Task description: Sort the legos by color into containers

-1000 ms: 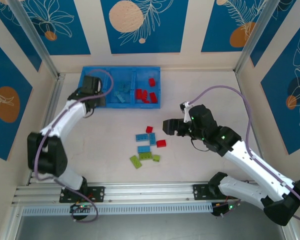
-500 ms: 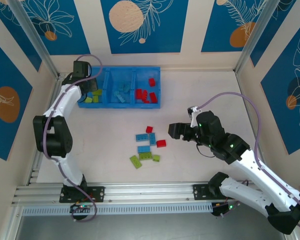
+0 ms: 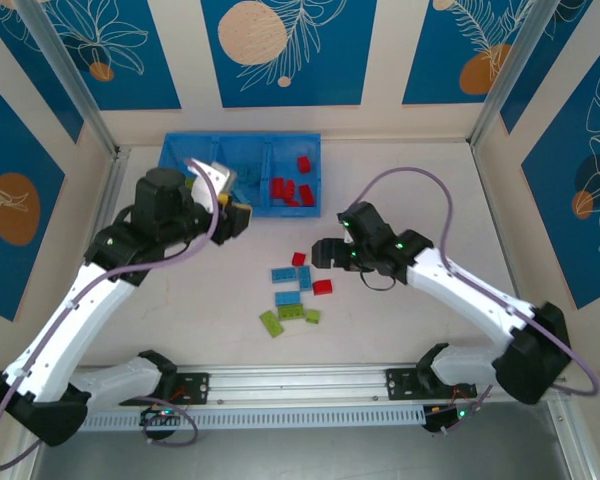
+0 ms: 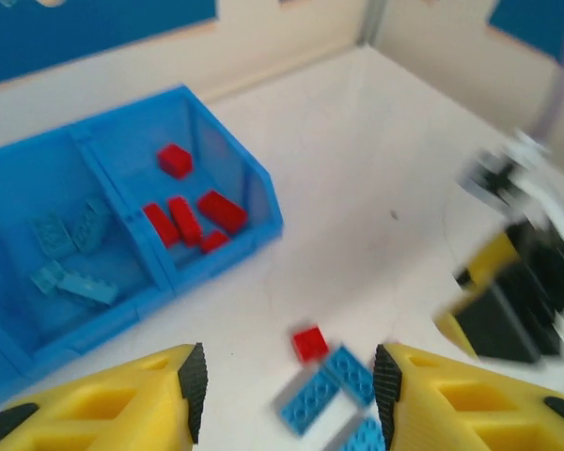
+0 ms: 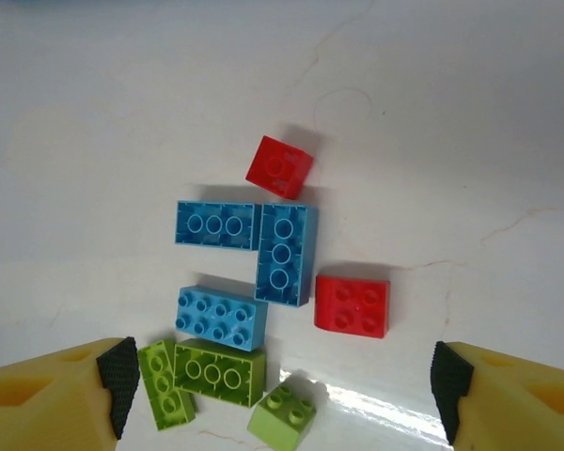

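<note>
Nearest the arm bases, in the lower middle of the top view, the loose legos (image 3: 295,292) lie in a tight cluster on the pale table (image 3: 420,180). In the right wrist view, three lime green bricks (image 5: 219,371) line the lower edge of the cluster, close together. Just above them lies a light blue brick (image 5: 221,317), and two more light blue bricks (image 5: 285,254) form an L above that. A red brick (image 5: 352,305) rests just right of the blue ones, and a smaller red brick (image 5: 279,163) sits tilted at the top of the group.

The right gripper (image 3: 325,252) hangs over the right side of this cluster. Its yellow fingers (image 5: 75,390) are spread wide at the lower corners of its own view and hold nothing.

Farther back and left of centre, the left gripper (image 3: 228,200) hovers just in front of the blue bin (image 3: 280,138). Its fingertips (image 4: 193,385) stand apart with nothing between them.

The bin lies along the far edge of the table, upper left of centre, with its left end partly covered by the left arm. In the left wrist view, its right compartment holds sorted red bricks (image 4: 183,218), and the next one holds sorted light blue bricks (image 4: 75,254).
</note>
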`<state>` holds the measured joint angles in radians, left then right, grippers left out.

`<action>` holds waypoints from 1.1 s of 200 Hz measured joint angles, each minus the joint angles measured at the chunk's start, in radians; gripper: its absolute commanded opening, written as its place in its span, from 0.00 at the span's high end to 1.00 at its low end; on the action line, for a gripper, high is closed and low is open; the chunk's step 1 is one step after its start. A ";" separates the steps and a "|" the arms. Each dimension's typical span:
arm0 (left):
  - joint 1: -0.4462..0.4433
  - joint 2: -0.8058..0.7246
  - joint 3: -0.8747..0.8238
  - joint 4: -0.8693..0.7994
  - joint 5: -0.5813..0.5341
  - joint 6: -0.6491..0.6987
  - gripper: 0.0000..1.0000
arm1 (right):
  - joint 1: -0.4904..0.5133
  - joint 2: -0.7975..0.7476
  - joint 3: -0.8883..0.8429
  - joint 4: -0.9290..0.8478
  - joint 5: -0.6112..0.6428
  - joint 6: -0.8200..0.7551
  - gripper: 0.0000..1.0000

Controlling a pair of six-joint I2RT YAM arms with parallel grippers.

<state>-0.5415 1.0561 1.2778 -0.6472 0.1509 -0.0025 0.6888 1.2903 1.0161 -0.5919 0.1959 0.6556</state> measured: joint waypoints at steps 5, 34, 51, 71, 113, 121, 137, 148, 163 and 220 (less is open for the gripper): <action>-0.004 -0.015 -0.030 -0.012 0.007 0.029 0.46 | 0.003 0.034 0.014 0.002 -0.003 -0.009 0.25; -0.007 -0.106 -0.251 -0.028 0.035 0.187 0.36 | 0.027 0.208 0.061 0.017 -0.002 -0.063 0.35; -0.007 -0.148 -0.340 -0.043 0.048 0.283 0.31 | 0.047 0.295 0.078 0.018 -0.006 -0.106 0.34; -0.007 -0.169 -0.369 -0.050 0.051 0.348 0.29 | 0.074 0.376 0.109 0.010 -0.009 -0.148 0.34; -0.007 -0.172 -0.369 -0.042 0.048 0.406 0.28 | 0.127 0.523 0.199 -0.003 0.022 -0.171 0.43; -0.007 -0.172 -0.369 -0.041 0.047 0.409 0.28 | 0.133 0.542 0.203 -0.006 0.035 -0.169 0.44; -0.007 -0.172 -0.371 -0.039 0.037 0.415 0.28 | 0.143 0.577 0.212 -0.019 0.056 -0.169 0.44; -0.007 -0.173 -0.374 -0.032 0.028 0.419 0.27 | 0.150 0.595 0.213 -0.028 0.070 -0.167 0.45; -0.007 -0.181 -0.378 -0.024 0.018 0.423 0.27 | 0.154 0.605 0.216 -0.030 0.084 -0.159 0.54; -0.007 -0.236 -0.396 0.012 -0.034 0.429 0.01 | 0.162 0.553 0.212 -0.055 0.156 -0.105 0.73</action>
<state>-0.5488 0.8204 0.8818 -0.6350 0.1173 0.4267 0.8509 1.8431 1.2278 -0.6468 0.3523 0.5503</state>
